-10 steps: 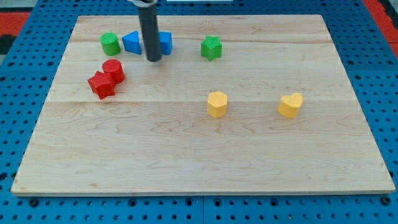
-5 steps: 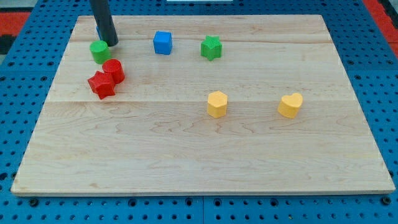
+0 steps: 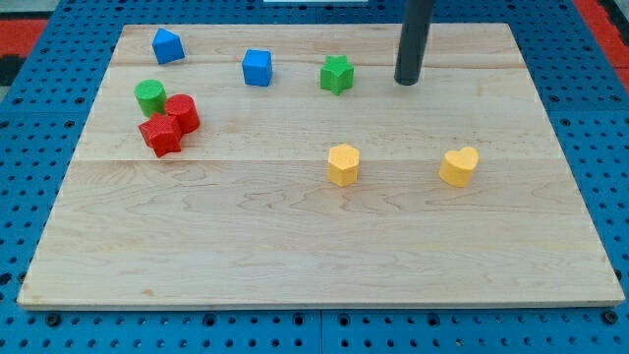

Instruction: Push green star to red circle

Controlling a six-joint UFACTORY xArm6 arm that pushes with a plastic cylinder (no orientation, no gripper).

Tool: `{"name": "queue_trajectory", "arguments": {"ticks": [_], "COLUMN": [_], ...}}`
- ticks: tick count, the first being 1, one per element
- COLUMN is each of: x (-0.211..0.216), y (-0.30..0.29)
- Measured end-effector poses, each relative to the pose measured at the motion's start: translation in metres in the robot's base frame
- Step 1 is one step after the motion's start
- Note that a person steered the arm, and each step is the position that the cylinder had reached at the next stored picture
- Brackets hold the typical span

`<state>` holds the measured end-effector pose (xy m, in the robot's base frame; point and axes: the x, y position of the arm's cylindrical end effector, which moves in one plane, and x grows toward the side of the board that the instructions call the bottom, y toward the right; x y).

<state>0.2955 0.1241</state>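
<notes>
The green star (image 3: 336,74) lies near the view's top, right of centre-left. The red circle (image 3: 182,112) sits at the view's left, touching a red star (image 3: 160,135) below it and a green circle (image 3: 149,96) to its upper left. My tip (image 3: 407,82) is on the board to the right of the green star, a short gap away and not touching it. The rod rises out of the view's top.
A blue cube (image 3: 257,67) lies between the green star and the red circle. A blue block (image 3: 167,45) sits at the top left. A yellow hexagon (image 3: 343,164) and a yellow heart (image 3: 459,166) lie lower right. The wooden board (image 3: 314,246) rests on a blue pegboard.
My tip has swung from the top left across to the right of the green star. The green circle was pushed down against the red circle, and the blue block now shows at the top left.
</notes>
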Motion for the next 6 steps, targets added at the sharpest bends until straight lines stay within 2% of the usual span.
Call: {"name": "queue_trajectory", "arguments": {"ticks": [1,2,3,4,6], "x": [-0.011,0.001,0.036,0.046,0.059], "y": [-0.051,-0.130,-0.212,-0.244,0.001]}}
